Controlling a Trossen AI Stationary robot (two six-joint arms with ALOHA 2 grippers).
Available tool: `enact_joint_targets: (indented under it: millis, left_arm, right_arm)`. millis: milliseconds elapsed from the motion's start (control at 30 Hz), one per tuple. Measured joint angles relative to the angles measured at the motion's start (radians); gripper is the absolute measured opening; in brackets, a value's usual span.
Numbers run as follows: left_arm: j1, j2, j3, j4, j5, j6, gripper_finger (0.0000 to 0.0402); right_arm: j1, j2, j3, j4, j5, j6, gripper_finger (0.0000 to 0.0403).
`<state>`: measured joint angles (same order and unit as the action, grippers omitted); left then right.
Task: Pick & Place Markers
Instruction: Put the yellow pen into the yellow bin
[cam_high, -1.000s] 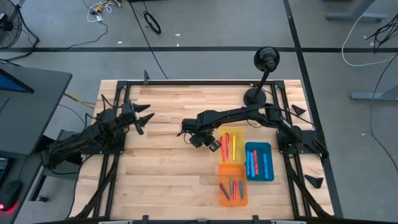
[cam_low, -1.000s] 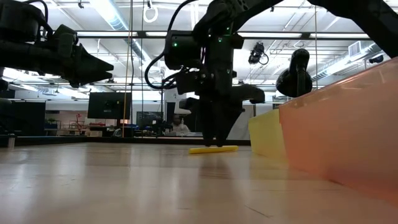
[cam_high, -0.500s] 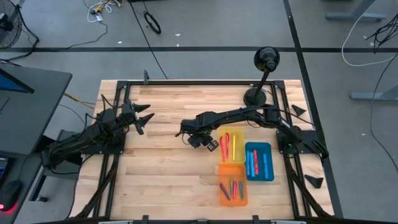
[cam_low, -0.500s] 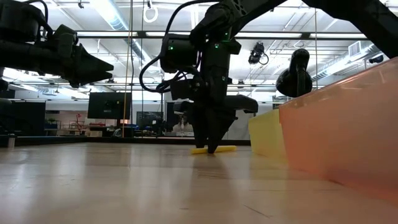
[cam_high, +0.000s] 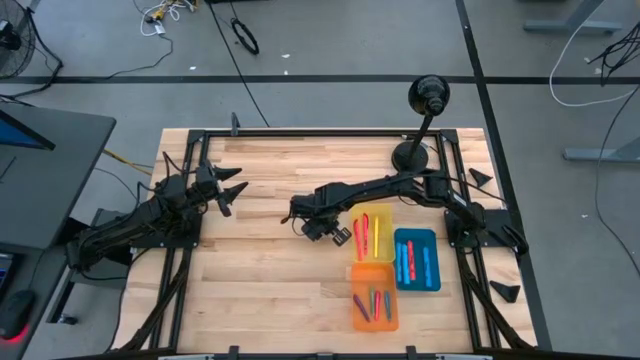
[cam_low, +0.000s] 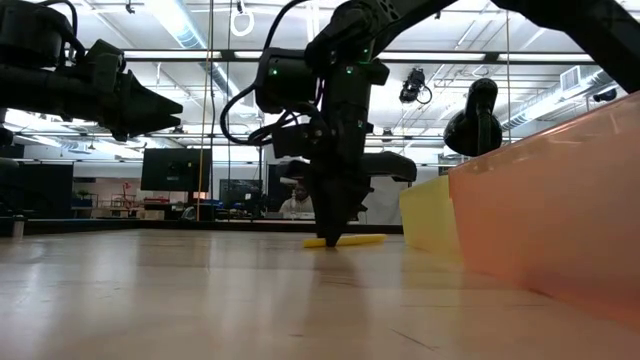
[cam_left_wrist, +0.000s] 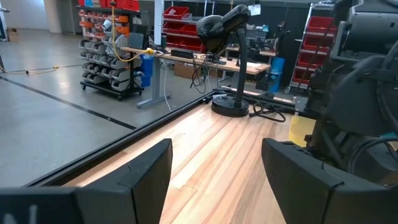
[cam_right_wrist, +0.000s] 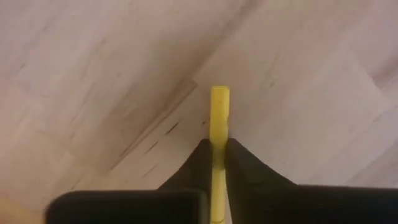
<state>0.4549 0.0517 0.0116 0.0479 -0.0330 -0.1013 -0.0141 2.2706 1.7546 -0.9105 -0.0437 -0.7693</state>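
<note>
Since a second ago the right arm has slid a little toward the left side of the light wooden plank bench (cam_high: 260, 270), and its jaws, which stood apart over the short yellow stick marker (cam_right_wrist: 219, 118), have now clenched on it. The right gripper (cam_low: 334, 238) points straight down with its tips at the bench surface; the marker lies flat there, just beside the flat yellow plastic tray (cam_high: 383, 213), one end poking out past the dark fingers (cam_right_wrist: 249, 171) in the right wrist view. The left gripper (cam_high: 230, 193) waits at the bench's far left, raised, jaws spread and empty. The grip sits along a thin round stick, so it could roll or pivot out on the lift, or swing and catch the tray wall.
</note>
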Motion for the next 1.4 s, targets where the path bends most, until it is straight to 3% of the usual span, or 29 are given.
enact_joint_targets:
  millis: [100,300,1000,1400]
  left_arm:
    - [0.000,0.000,0.000,0.000,0.000,0.000,0.0252]
    - [0.000,0.000,0.000,0.000,0.000,0.000,0.0252]
    - [0.000,0.000,0.000,0.000,0.000,0.000,0.0252]
    - [0.000,0.000,0.000,0.000,0.000,0.000,0.0252]
  right_arm:
    - [0.009,0.000,0.000,0.008,-0.001,-0.023,0.0011]
    - [0.012,0.004,0.026,-0.041,0.007,-0.068,0.0017]
    - [0.043,0.003,0.370,-0.385,0.044,-0.252,0.0009]
    - [0.078,-0.009,0.332,-0.422,0.044,-0.270,0.0009]
